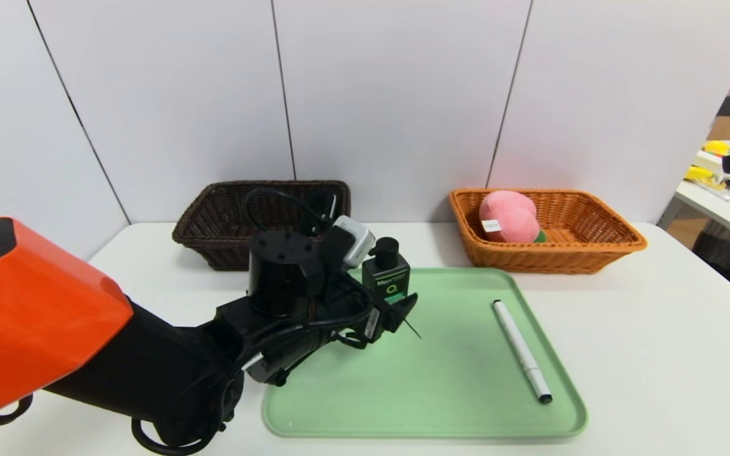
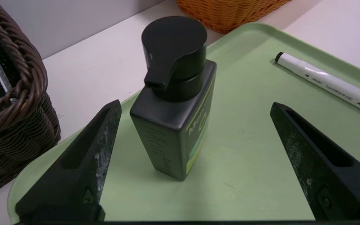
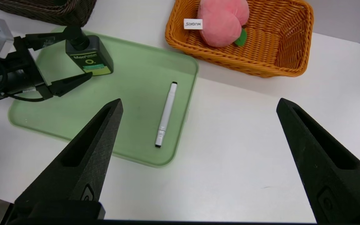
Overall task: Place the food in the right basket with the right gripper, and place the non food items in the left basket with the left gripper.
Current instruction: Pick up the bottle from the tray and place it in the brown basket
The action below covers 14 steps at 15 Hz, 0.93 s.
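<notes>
Open left hand (image 2: 195,106) astride upright pump bottle (image 2: 173,103) on tray (image 2: 255,140)

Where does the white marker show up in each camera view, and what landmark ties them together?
Head view: marker on the tray's right side.
Left wrist view: marker at the right edge, beyond the bottle.
Right wrist view: marker near centre.
Shared landmark: green tray, under it in all three.

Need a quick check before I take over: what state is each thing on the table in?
Pump bottle: upright on tray, between open jaws, ungripped.
Marker pen: lying on tray, capped.
Green tray: flat on table.
Plush peach: in the orange basket.
Dark brown basket: contents unclear.
Left gripper: open around bottle.
Right gripper: open, empty, raised.
</notes>
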### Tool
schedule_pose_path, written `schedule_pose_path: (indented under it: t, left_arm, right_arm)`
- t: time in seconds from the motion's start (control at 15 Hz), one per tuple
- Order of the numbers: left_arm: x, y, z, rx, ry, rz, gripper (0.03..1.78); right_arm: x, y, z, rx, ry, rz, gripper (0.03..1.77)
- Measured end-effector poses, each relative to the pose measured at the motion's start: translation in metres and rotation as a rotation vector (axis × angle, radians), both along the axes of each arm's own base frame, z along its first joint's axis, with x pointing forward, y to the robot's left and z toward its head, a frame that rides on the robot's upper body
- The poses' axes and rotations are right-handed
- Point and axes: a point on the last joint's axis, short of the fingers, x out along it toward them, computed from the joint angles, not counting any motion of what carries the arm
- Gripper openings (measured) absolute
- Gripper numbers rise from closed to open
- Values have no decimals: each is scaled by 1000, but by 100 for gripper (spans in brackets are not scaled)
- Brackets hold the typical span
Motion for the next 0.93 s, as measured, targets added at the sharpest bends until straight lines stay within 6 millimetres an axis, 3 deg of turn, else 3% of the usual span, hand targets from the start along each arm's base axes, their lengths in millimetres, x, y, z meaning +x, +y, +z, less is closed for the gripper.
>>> schedule_pose_path:
  t: [0.93]
  left_arm:
    - [39,-18,-25,-58,18,-55,169]
  right_arm:
    - [-11,-4,-15,-8,44,16,169]
